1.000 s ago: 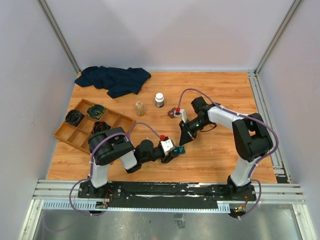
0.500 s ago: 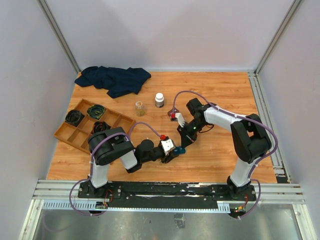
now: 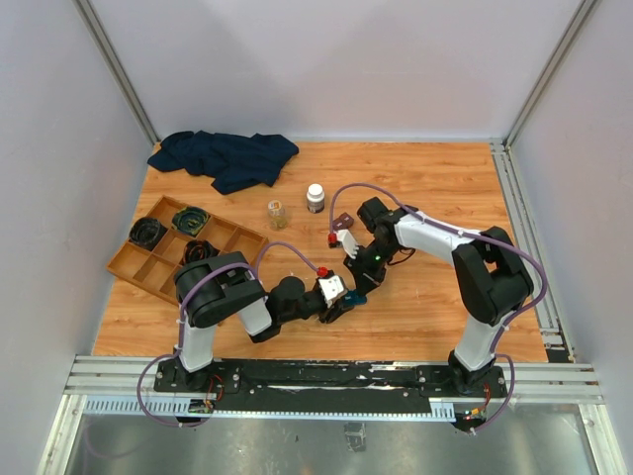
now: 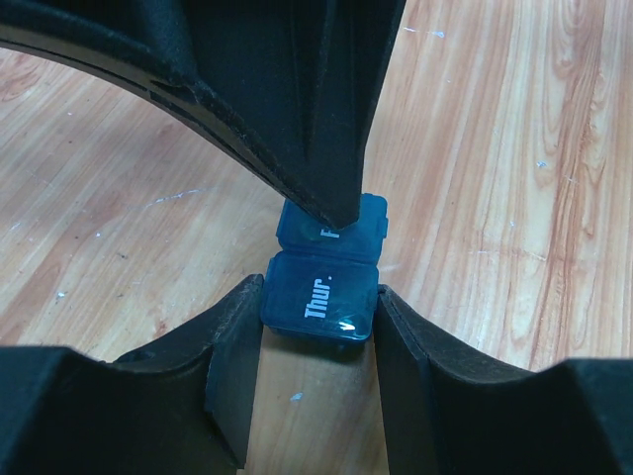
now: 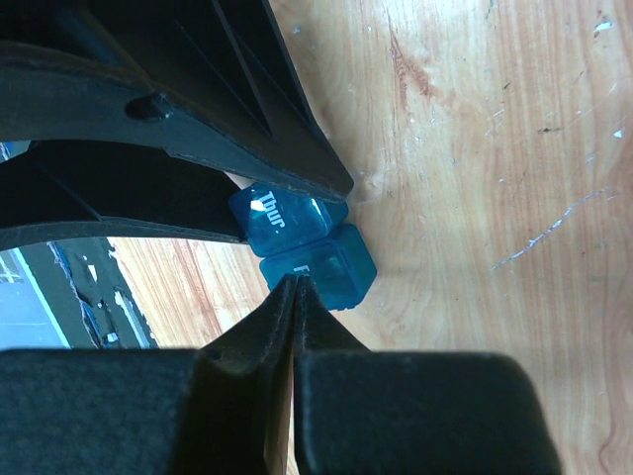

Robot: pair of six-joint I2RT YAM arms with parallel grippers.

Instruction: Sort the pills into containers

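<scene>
The containers are a small teal hinged case made of two joined boxes. One box is lettered "Thur" and the other starts with "F". My left gripper is shut on the sides of the "Thur" box, low over the table. My right gripper is shut, and its closed tip rests on the near edge of the "F" box. In the top view its tip meets the case from the far side. No pills show in any view.
A white-capped bottle and a small clear jar stand behind the case. A small maroon piece lies near the right wrist. A wooden compartment tray with dark coils is at the left. A dark blue cloth lies at the back.
My right arm's wrist has swung leftward and come down over the case. The left arm and the case have stayed where they were.
</scene>
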